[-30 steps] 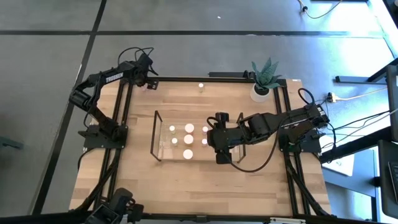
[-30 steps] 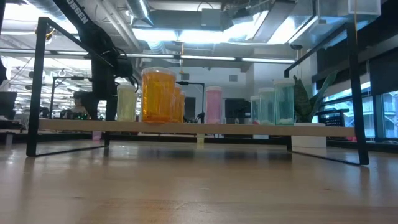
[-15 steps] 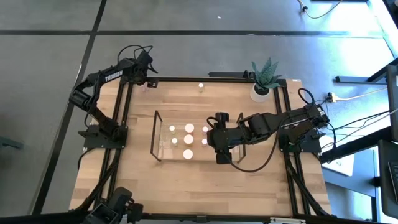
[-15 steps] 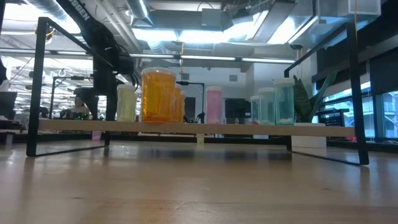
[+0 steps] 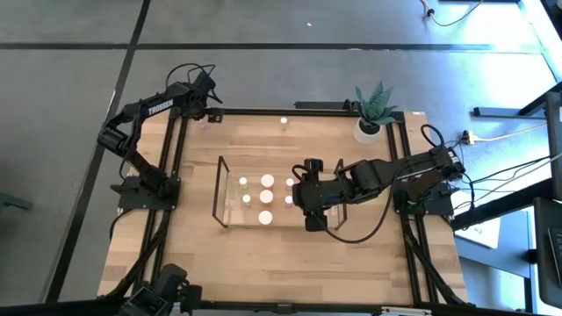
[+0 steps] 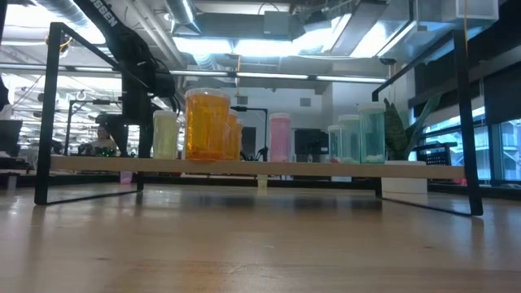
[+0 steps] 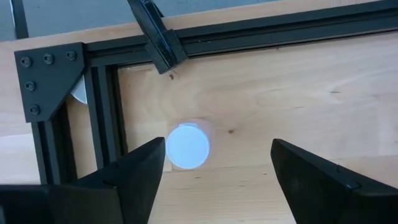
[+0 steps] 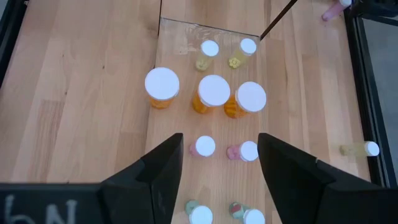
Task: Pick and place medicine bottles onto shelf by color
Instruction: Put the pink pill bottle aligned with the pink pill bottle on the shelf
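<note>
I see my left gripper (image 5: 207,112) at the table's (image 5: 263,246) far left corner, jaws wide and empty over a lone white-capped bottle (image 7: 188,146) just inside the black frame rail (image 7: 99,118). My right gripper (image 8: 217,158) hangs over the shelf's (image 5: 219,191) right end mid-table, jaws partly spread, holding nothing. Another bottle (image 5: 284,122) stands near the far edge; bare wood lies toward the near edge.

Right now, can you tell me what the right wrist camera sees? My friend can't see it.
The open right gripper hangs above the clear shelf, looking down on white-capped bottles: three big orange ones in a row, two yellowish ones beyond, two pink ones between the fingers. Two more bottles stand on the wooden table, off the shelf.
</note>
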You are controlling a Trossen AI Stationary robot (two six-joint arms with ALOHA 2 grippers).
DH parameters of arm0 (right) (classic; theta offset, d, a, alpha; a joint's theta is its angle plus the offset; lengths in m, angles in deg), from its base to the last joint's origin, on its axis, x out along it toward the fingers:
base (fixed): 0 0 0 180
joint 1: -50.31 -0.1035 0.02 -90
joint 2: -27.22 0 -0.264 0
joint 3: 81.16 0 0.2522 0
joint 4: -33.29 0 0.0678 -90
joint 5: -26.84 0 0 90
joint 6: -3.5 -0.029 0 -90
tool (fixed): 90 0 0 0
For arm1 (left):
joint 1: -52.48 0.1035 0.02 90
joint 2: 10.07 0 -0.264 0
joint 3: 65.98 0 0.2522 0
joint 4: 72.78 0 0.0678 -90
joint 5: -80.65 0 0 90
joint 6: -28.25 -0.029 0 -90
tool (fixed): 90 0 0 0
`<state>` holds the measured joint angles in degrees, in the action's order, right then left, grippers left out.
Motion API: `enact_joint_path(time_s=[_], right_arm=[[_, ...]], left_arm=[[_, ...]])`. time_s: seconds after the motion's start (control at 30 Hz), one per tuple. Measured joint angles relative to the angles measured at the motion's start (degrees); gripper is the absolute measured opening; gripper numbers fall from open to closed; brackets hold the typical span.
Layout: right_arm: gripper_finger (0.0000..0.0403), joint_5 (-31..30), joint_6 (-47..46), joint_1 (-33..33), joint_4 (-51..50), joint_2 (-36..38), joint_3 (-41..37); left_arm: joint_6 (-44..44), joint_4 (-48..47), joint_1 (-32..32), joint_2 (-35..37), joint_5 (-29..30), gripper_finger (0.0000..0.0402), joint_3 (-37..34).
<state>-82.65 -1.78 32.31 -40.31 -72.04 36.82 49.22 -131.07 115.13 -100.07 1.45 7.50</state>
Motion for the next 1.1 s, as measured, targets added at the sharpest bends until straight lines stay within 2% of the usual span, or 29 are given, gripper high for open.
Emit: enact_joint_path(time_s=[0.23, 0.37, 0.7, 1.1], right_arm=[[0.0209, 0.0, 0.62, 0.0, 0.0, 0.0, 0.0], [0.0209, 0.02, 1.3, -0.01, 0.0, 0.0, 0.0], [0.0209, 0.03, 1.31, -0.02, 0.0, 0.0, -0.01], [0.0209, 0.02, 2.84, 0.33, 0.46, 0.0, -0.02]], left_arm=[[1.89, 0.7, 0.0, 0.0, 0.02, 0.0285, -1.06], [-0.37, 3.89, -0.04, 0.0, 0.1, 0.0285, -2.77], [1.27, 4.3, -0.04, 0.0, 0.47, 0.0285, -2.84], [-2.2, 2.22, -0.07, -0.02, 0.71, 0.0285, -0.51]])
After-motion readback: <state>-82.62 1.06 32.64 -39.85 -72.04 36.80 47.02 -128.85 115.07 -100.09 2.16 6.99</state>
